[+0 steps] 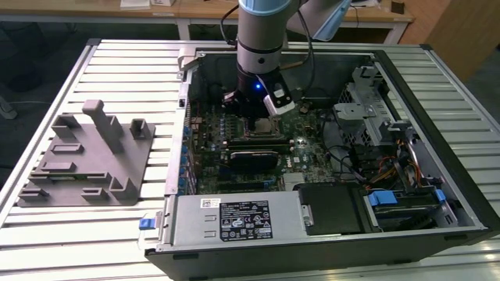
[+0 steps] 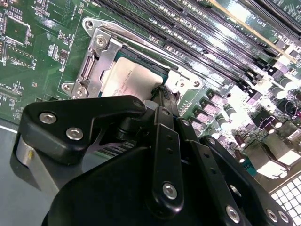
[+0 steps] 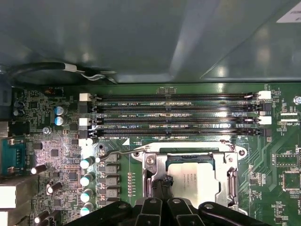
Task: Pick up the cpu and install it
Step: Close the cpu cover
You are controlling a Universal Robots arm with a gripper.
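**Where the cpu (image 3: 196,182) lies, the gripper (image 3: 162,184) stands right over it**

Since the arm reaches straight down into the open computer case (image 1: 312,260), the relation that counts is a vertical one; in the exterior view the gripper hangs over the green board (image 3: 273,188), and the cpu shows just beneath it. The cpu lies flat in its socket, metal top upward, ringed by the metal frame (image 3: 151,165). It is close to square, so it has no long axis worth naming; its sides run along and across the memory slots (image 3: 174,115). In both wrist views the gripper's fingers are drawn together into one narrow dark tip, with nothing seen between them; I judge it clenched and empty rather than grasping. That tip sits at the cpu's edge on the side of the row of capacitors (image 3: 87,181), touching it or very nearly; which, I cannot tell. So the cpu lies below the tip and off toward the side away from the capacitors. The grey holder (image 1: 82,158) rests on the slatted table (image 1: 47,234) outside the case, well apart from the work. By my reading the cpu is in its socket; whether the frame is latched over it I cannot tell.
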